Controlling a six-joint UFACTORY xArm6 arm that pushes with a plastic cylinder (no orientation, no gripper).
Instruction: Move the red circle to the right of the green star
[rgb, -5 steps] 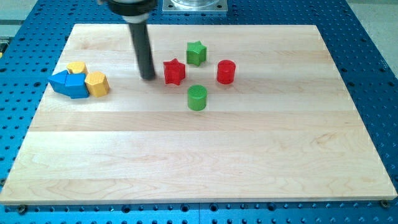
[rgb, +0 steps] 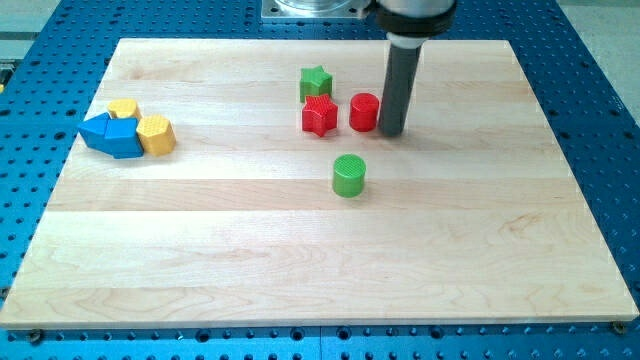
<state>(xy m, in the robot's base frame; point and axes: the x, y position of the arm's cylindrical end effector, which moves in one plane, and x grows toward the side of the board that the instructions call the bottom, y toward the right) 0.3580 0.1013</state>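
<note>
**Dark rod standing against the red circle's right side**

Dark and straight, the rod is ending in my tip (rgb: 391, 132), which is resting on the board just beside the red circle (rgb: 364, 112), on the view's right of it and seemingly touching it. No claw is fitted here, so nothing is opening, closing or clamping; the tip is holding nothing.

The red circle is sitting below and to the view's right of the green star (rgb: 316, 82). A red star (rgb: 319, 115) is lying directly under the green star, close to it, and just to the view's left of the red circle. A green cylinder (rgb: 349, 175) is standing apart, lower down the board.

Far to the view's left, two blue blocks (rgb: 110, 135) and two yellow blocks (rgb: 155, 134) (rgb: 122, 108) are clustering together.

Everything is resting on a pale wooden board (rgb: 320, 260), itself lying on a blue perforated table (rgb: 600, 120).
</note>
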